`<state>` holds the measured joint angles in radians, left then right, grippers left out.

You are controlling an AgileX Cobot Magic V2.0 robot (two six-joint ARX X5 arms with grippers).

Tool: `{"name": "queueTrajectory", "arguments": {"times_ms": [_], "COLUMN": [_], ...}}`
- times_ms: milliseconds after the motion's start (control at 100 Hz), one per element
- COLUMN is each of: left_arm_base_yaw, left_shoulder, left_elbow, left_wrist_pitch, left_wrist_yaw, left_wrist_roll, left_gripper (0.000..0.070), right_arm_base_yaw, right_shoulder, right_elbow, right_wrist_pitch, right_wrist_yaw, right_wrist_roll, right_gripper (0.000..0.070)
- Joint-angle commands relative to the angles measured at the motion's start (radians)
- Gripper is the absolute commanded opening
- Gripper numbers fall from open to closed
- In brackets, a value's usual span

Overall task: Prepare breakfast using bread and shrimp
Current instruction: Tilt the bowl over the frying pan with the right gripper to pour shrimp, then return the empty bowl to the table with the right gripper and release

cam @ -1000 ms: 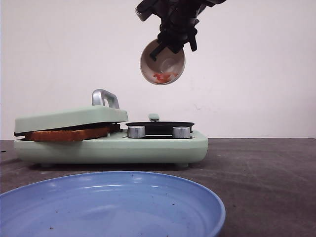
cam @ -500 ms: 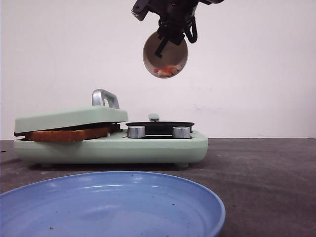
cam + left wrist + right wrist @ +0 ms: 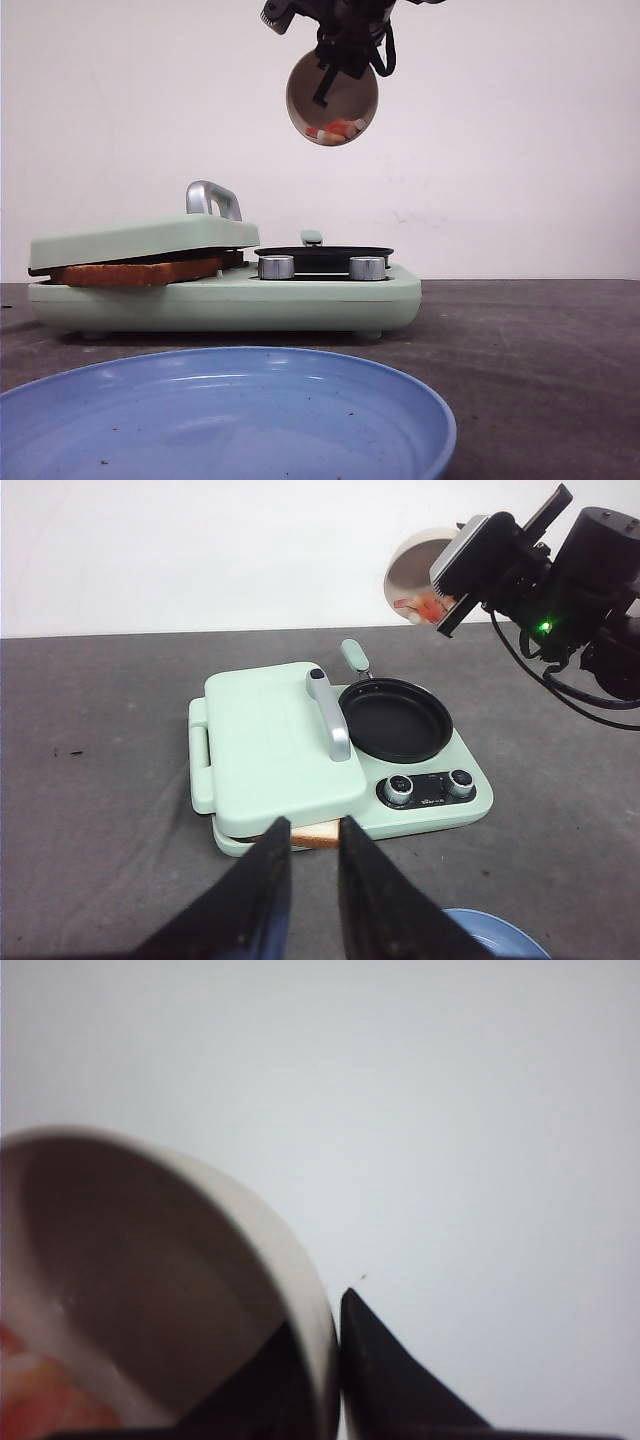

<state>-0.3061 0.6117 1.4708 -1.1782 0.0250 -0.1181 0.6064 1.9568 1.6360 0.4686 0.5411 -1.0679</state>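
We see pinkish-orange shrimp pieces (image 3: 337, 129) in a small white round bowl (image 3: 332, 98), its rim pinched between the right gripper's (image 3: 337, 55) closed-down jaws; the left gripper's (image 3: 313, 865) jaws stand slightly parted, empty.

A staged test bench in a lab rather than a home kitchen; a bare white wall (image 3: 520, 150) rises behind a dark grey tabletop (image 3: 530, 350); only a mint-green breakfast maker (image 3: 225, 290) and a blue plate (image 3: 225, 415) near the camera stand there; a cabled robot arm (image 3: 590, 590) hangs overhead.

Tilted shrimp bowl high above black pan (image 3: 323, 252); silver handle (image 3: 212, 198) rises beside it.
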Motion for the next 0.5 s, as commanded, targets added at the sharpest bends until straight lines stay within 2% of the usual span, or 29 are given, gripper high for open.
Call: {"name": "queueTrajectory", "arguments": {"times_ms": [0, 490], "left_arm_base_yaw": [-0.004, -0.004], "left_shoulder": [0.003, 0.003], "left_elbow": [0.015, 0.015], "left_wrist_pitch": [0.01, 0.01], "left_wrist_yaw": [0.002, 0.002], "left_wrist_roll": [0.006, 0.024], "left_gripper": [0.0, 0.0], "right_arm_base_yaw": [0.01, 0.011], "right_shoulder": [0.011, 0.011], "right_elbow": [0.037, 0.054], "right_wrist_pitch": [0.017, -0.011], "right_wrist_yaw": [-0.013, -0.011], "right_wrist_roll": [-0.012, -0.009], "right_gripper": [0.0, 0.0]}}
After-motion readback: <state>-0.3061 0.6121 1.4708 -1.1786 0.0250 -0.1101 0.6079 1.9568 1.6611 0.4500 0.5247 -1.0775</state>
